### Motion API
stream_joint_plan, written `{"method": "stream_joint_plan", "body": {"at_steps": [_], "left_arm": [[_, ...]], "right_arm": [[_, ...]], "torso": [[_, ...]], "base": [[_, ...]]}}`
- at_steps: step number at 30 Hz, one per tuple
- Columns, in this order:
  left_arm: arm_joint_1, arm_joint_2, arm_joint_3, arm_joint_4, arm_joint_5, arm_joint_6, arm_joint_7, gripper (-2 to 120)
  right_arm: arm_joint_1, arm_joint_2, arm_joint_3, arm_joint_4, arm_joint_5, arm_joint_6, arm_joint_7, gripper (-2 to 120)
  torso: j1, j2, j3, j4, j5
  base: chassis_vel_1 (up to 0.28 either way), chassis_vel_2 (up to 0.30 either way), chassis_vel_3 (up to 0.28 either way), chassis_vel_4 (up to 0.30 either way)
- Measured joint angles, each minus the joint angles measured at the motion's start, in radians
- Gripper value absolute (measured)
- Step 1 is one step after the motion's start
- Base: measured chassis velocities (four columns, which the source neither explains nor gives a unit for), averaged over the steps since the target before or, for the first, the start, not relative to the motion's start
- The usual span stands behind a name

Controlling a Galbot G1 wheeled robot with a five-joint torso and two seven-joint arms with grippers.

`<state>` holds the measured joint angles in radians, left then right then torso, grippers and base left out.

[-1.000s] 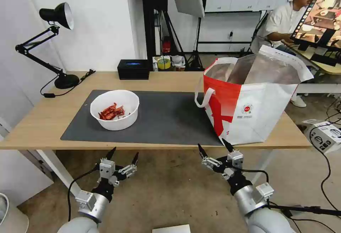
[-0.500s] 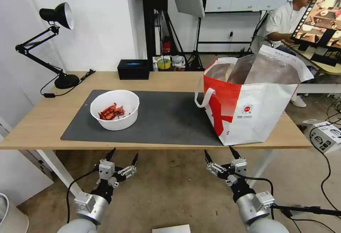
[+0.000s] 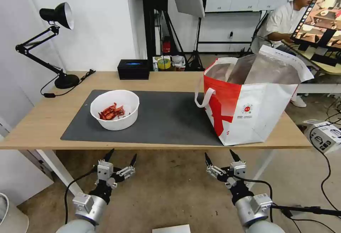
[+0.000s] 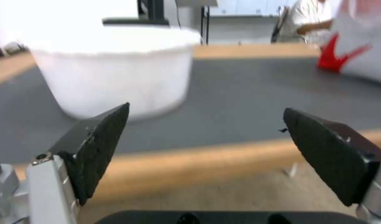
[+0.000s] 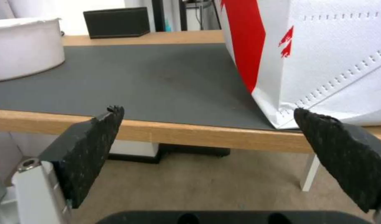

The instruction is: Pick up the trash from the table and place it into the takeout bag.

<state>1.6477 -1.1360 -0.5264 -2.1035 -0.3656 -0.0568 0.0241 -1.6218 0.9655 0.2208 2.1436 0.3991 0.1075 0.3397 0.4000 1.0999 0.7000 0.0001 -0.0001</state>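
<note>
We hold both arms low in front of the long light-wood table (image 3: 42,126), below its near edge, with nothing in either grip. Our left gripper (image 3: 120,159) hangs with its black fingers spread wide and empty; our right gripper (image 3: 219,157) is likewise wide open and empty.

The one piece of trash we can see, a white round bowl (image 3: 114,109) holding red shell scraps (image 3: 111,112), sits on the left part of the large dark grey rectangular mat (image 3: 167,115). The big red-and-white takeout bag (image 3: 248,101), foil-lined and standing open with a white loop handle, stands at the mat's right end, well apart from the bowl.

The bowl lies forward of and above the left gripper, almost straight ahead of it, while the right gripper sits below the bag's near corner. In our judgement the left arm is the nearer one for the bowl, and being round it offers no preferred axis for a grasp.

The head view shows the scraps inside the bowl and the bag's open mouth. The left wrist view shows only the bowl's (image 4: 111,71) outer wall, beyond the table edge; the right wrist view shows the bag's (image 5: 323,56) side wall.
</note>
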Motion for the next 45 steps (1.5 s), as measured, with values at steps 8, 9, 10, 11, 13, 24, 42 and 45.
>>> {"method": "stream_joint_plan", "body": {"at_steps": [8,9,10,11,13,24,42,45], "left_arm": [[-0.158,0.197,-0.036,-0.028,-0.186,0.136,-0.088,100],[-0.158,0.197,-0.036,-0.028,-0.186,0.136,-0.088,100],[-0.179,0.225,-0.037,-0.025,-0.206,0.157,-0.097,100],[-0.205,0.256,-0.037,-0.02,-0.23,0.18,-0.11,100],[-0.229,0.28,-0.035,-0.016,-0.251,0.199,-0.124,100],[-0.441,0.448,0.034,0.076,-0.456,0.313,-0.196,100],[-0.714,0.598,0.179,0.2,-0.701,0.498,-0.287,100],[-0.733,0.609,0.181,0.209,-0.747,0.556,-0.302,100]], "right_arm": [[0.001,-0.001,0.0,0.0,0.001,-0.001,-0.001,100],[0.001,-0.001,0.0,0.0,0.001,-0.001,-0.001,100],[0.001,-0.001,0.0,0.0,0.001,-0.001,-0.001,100],[0.001,-0.001,0.0,0.0,0.002,-0.001,-0.001,100],[0.001,-0.001,0.0,0.0,0.002,-0.001,-0.001,100],[0.002,-0.001,0.0,0.001,0.002,-0.001,-0.001,100],[0.002,-0.001,0.0,0.001,0.003,0.0,-0.002,100],[0.002,-0.001,0.0,0.001,0.003,0.0,-0.002,100]], "torso": [[0.0,0.0,0.0,-0.0001,0.0],[0.0,0.0,0.0,-0.0001,0.0],[0.0,0.0,0.0,-0.0001,0.0],[0.0,0.0,0.0,-0.0001,-0.0001],[0.0,0.0,0.0,-0.0001,0.0],[0.0,0.0,0.0,0.0001,-0.0001],[0.0,0.0,0.0,0.0,0.0001],[0.0,0.0,0.0,-0.0001,0.0]], "base": [[0.0,0.0,0.0,0.0],[0.0,0.0,0.0,0.0],[0.0,0.0,0.0,0.0],[0.0,0.0,0.0,0.0],[0.0,0.0,0.0,0.0],[0.0,0.0,0.0,0.0],[0.0,0.0,0.0,0.0],[0.0,0.0,0.0,0.0]]}}
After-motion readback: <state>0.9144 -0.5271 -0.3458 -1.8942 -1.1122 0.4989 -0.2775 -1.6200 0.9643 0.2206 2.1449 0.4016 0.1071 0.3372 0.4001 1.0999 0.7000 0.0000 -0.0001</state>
